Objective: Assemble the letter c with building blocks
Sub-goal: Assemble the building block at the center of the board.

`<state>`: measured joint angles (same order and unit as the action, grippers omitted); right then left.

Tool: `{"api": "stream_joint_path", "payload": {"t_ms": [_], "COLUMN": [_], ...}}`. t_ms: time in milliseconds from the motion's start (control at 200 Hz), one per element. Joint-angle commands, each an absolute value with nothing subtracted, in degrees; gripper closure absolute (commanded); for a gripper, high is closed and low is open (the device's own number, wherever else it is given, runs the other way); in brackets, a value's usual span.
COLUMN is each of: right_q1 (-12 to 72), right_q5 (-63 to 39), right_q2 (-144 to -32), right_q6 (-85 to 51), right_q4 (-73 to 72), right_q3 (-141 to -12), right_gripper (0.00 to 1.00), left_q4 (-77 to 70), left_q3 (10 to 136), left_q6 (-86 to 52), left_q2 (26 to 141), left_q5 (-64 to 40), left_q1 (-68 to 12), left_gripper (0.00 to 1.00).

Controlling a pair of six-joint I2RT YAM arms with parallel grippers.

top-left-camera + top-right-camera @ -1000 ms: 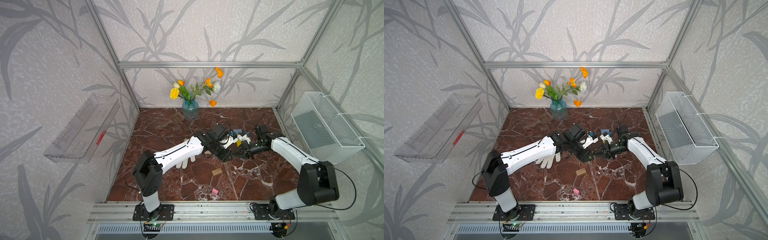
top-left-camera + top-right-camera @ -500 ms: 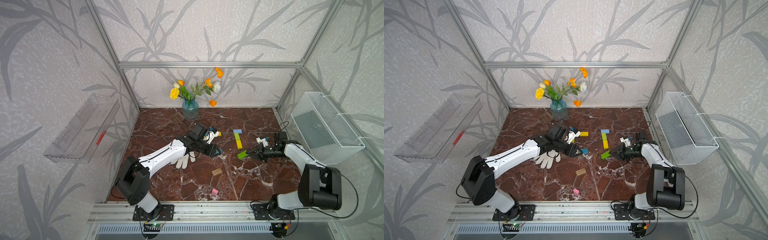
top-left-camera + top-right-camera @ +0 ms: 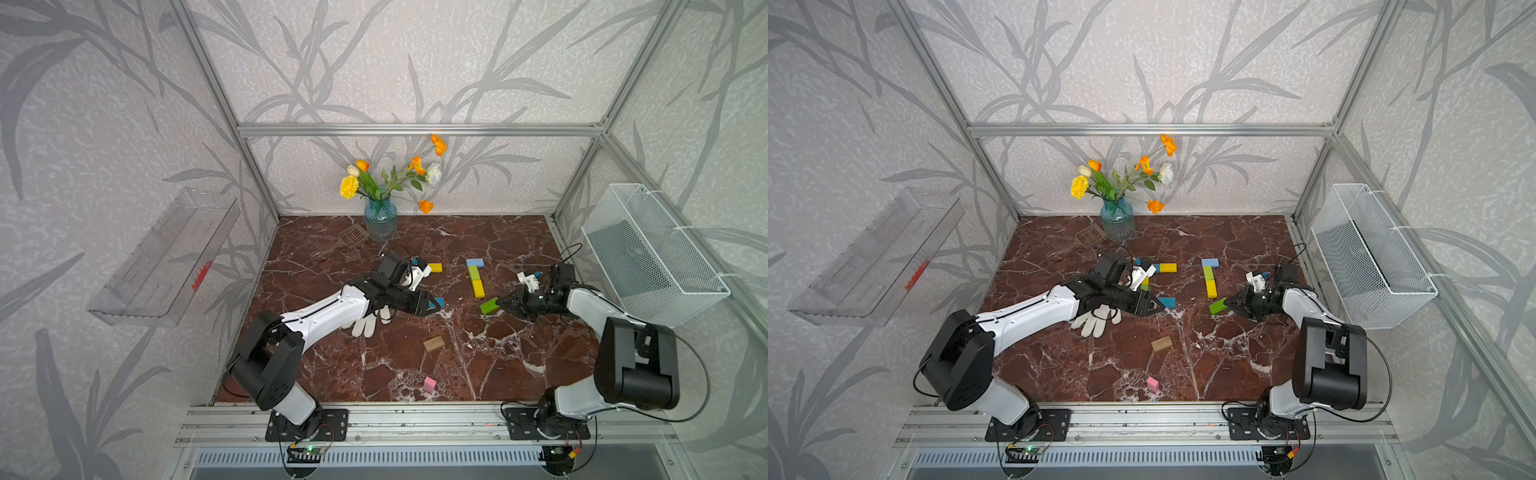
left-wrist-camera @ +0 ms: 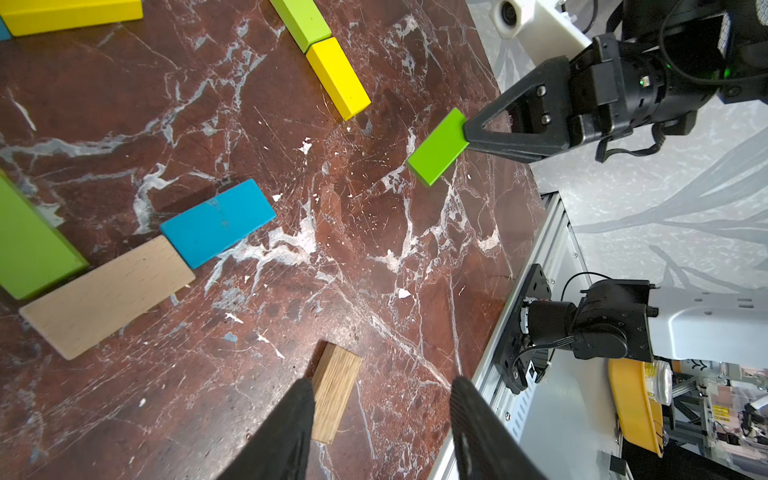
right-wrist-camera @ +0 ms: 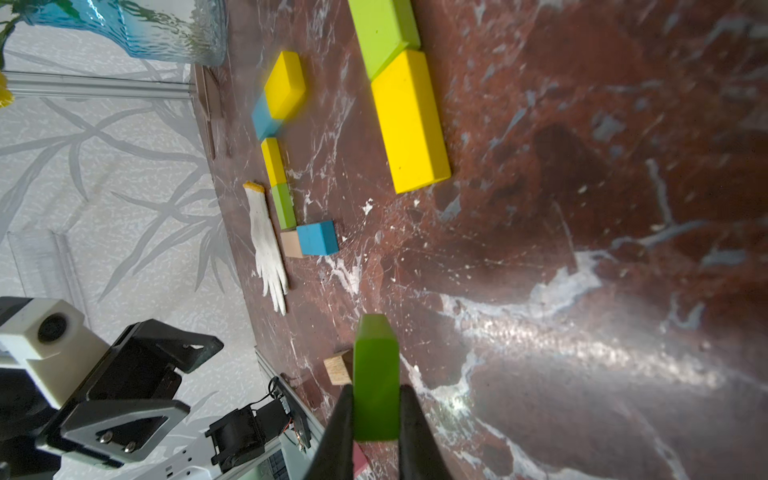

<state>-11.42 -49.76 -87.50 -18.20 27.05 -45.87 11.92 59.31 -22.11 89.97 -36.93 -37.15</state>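
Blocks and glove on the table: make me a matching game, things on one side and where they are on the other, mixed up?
Things:
1. lone green block
2. pink block
3. light blue block
4. white glove

Places:
A. closest to the front rail
B. partly hidden by the left arm
C. in the jaws of the right gripper
D. far end of the green and yellow row

Pairs: 1-C, 2-A, 3-D, 4-B

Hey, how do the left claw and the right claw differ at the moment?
The left claw stands open; the right claw is shut. The left claw holds nothing, while the right claw grips a green block by one end. Both are black and point towards each other over the table.
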Motion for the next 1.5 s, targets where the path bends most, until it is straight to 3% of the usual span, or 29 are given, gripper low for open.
{"api": "stream_joint_path", "payload": {"t_ms": [0, 825, 1500], "right_q1": [-11.8, -12.7, -12.7], "right_q5": [-49.0, -50.2, -46.8], "right_q2": [-90.0, -101.8, -99.5], "right_q6": [-18.3, -24.8, -25.7], "right_q4": [22.0, 10.3, 12.0], "right_q3": [-45.1, -44.6, -43.7], "right_gripper": [0.89, 0.84, 0.60], "left_q4": [9.7, 7.9, 8.0], "left_q3": [58.1, 57.3, 57.5], "left_q6": [-22.9, -23.6, -24.3], "left_q2": [88.9, 88.7, 88.8], "left_q5": [-36.4, -36.2, -36.0], "left_q1": [-37.0, -37.0, -36.9], "left_gripper": [0.46, 0.47, 0.47]}}
